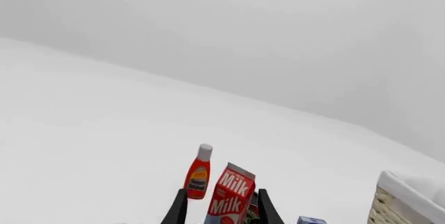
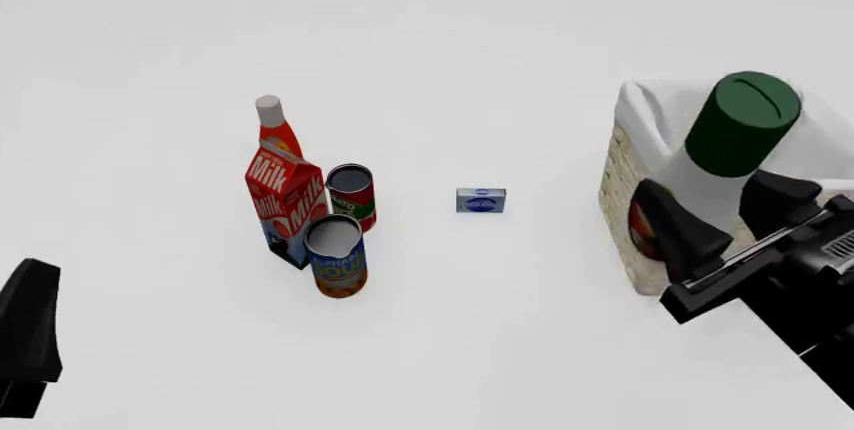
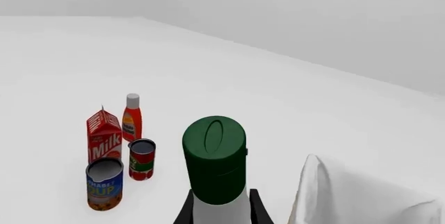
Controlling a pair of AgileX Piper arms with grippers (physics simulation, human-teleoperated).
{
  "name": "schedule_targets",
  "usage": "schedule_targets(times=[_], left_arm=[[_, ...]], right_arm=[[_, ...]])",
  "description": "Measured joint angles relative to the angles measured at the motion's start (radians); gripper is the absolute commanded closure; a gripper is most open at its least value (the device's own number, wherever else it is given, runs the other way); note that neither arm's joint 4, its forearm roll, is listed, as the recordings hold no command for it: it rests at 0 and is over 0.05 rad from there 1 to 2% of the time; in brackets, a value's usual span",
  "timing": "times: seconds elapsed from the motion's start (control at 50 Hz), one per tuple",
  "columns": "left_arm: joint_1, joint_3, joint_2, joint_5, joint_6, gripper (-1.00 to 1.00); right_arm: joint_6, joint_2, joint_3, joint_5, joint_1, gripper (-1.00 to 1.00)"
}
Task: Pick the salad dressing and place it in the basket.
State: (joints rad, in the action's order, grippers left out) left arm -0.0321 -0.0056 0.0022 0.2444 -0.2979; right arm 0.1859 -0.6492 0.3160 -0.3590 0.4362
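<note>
The right gripper (image 2: 714,220) has the salad dressing (image 2: 727,145) clamped between its jaws and carried up off the table, bottle upright, green cap on top. So the pick is done and we're in the carry part. In the front view the bottle sits in front of the near-left corner of the basket (image 2: 641,110), which is over on the right side of the table. I can't tell whether it's actually above the opening or a bit short of it.

My guess for what's next: get it clearly over the white cloth lining, lower it inside, then let go. The rim looks like the one thing to watch, since that folded cloth could catch the bottle's base if it goes in too low.

The rest is well apart on the left: ketchup bottle (image 2: 274,128), milk carton (image 2: 286,205), a red can (image 2: 351,196) and a soup can (image 2: 336,254) bunched together, plus a small blue box (image 2: 481,200) between them and the basket. None of it is in the way.

The left gripper (image 1: 221,208) hangs low at the near-left, jaws spread and holding nothing.
</note>
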Motion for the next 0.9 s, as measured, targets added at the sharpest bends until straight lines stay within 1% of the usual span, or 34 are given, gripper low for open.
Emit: schedule_targets(times=[0.22,0.4,0.62,0.9], left_arm=[[0.016,0.006,-0.002,-0.006,0.001,-1.0],[0.02,0.006,-0.002,-0.006,0.007,-1.0],[0.014,0.006,-0.002,-0.005,0.018,-1.0],[0.009,0.006,-0.002,-0.001,0.031,-1.0]], right_arm=[[0.015,0.024,0.129,0.075,-0.066,1.0],[0.021,-0.001,0.235,0.108,-0.117,1.0],[0.024,-0.084,0.344,0.098,-0.21,1.0],[-0.009,-0.212,0.436,0.05,-0.367,1.0]])
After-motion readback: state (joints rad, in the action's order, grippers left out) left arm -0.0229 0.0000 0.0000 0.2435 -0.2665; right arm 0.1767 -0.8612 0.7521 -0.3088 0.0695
